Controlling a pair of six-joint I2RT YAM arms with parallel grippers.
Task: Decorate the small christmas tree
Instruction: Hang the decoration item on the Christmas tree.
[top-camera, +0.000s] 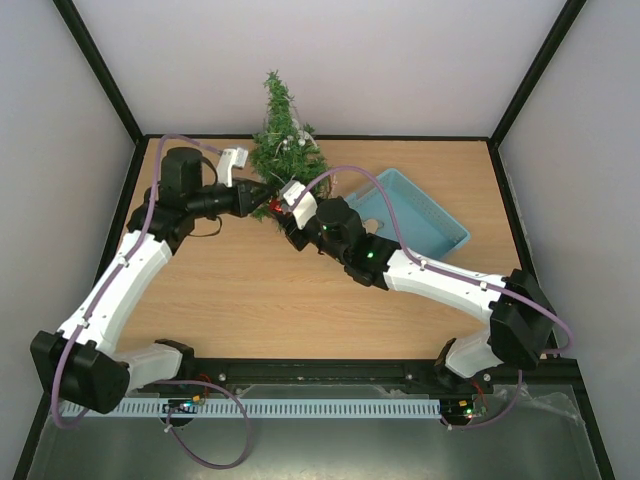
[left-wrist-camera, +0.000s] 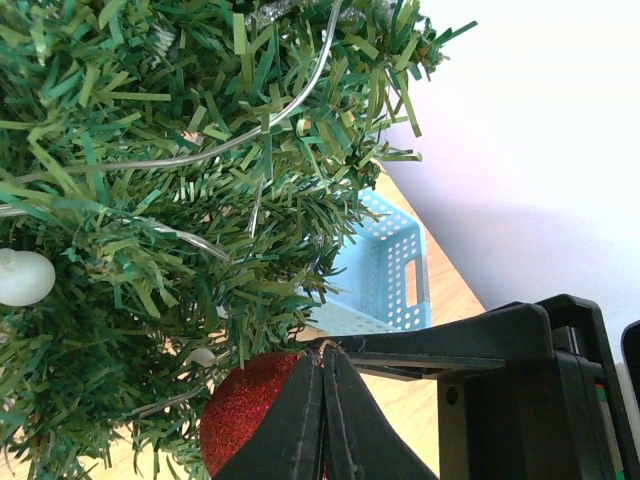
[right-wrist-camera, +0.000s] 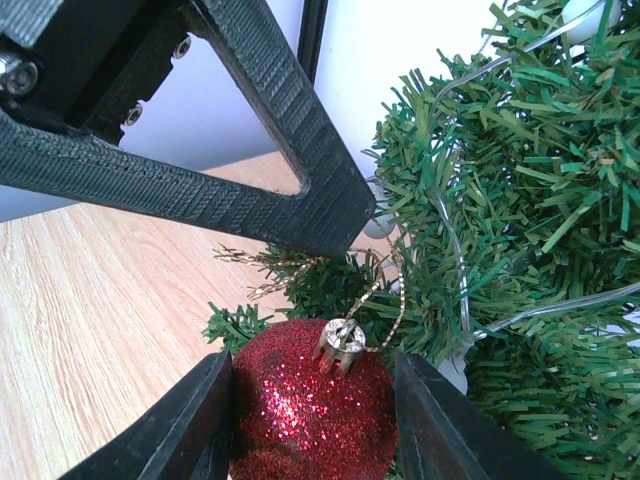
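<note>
Here, a small green tree (top-camera: 283, 140) stands upright at the far edge of the tabletop (top-camera: 250, 290), left of a blue basket (top-camera: 440, 225), and both arms reach to its lower branches. The right fingers (right-wrist-camera: 190, 440) are clenched on a red glitter ball (right-wrist-camera: 310, 420), 1 finger on each side of it. The left fingers (left-wrist-camera: 310, 410) are pressed fully together and appear to pinch the ball's thin gold thread (right-wrist-camera: 375, 295) at their tips. The tree looks light and easy to tip. Its needles seem soft and its branches bendy, so a push would likely move it rather than seat the loop. A sturdy outer branch tip is probably the best place to catch the thread, or the trunk low down to steady the tree. The ball looks light, rigid and perhaps brittle, so a gentle hold should do. The foliage lies just behind and to the right of the ball, with needles touching it, and just above the left fingertips.
</note>
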